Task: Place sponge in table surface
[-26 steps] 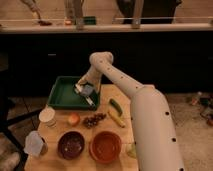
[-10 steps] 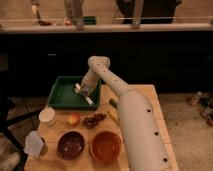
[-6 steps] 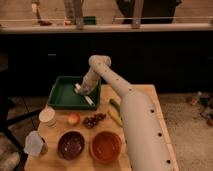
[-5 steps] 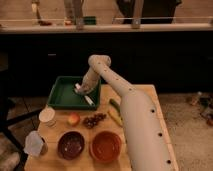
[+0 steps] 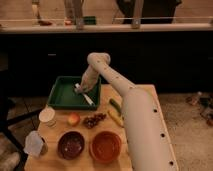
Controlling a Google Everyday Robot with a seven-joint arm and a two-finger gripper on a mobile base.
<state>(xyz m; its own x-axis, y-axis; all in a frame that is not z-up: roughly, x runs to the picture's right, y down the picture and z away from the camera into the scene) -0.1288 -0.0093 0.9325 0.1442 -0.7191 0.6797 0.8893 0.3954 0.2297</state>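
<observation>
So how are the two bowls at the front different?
The left bowl is dark brown; the right bowl is orange. The left bowl looks slightly smaller than the right bowl. Both are round, upright and stand on the table surface. The gripper is shut, down over the green tray.

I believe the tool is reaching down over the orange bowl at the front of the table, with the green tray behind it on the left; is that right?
Not quite. The camera view shows the tool reaching down into the green tray at the back left, not over the orange bowl. The bowl does stand at the front, with nothing above it.
</observation>
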